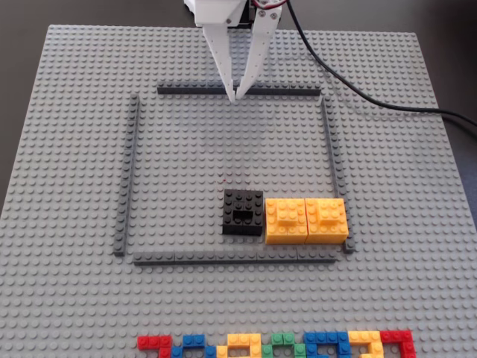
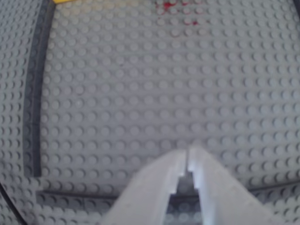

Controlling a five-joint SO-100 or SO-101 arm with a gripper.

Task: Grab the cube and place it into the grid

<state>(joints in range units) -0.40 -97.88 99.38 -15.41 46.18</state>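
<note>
The gripper (image 1: 233,95) hangs with its white fingers pinched together and nothing between them, tips over the far strip of the grid (image 1: 238,91). The cube (image 1: 243,212) already sits inside the grid, near the close strip, touching the left side of the yellow blocks (image 1: 306,220) in the fixed view. From the gripper it lies well apart, straight down the picture toward the camera. It is roughly square, with no clear long axis, its edges parallel to the strips. The wrist view shows only bare studs ahead.

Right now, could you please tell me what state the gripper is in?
Gripper: shut, holding nothing, tips over the grid's far strip.
</note>
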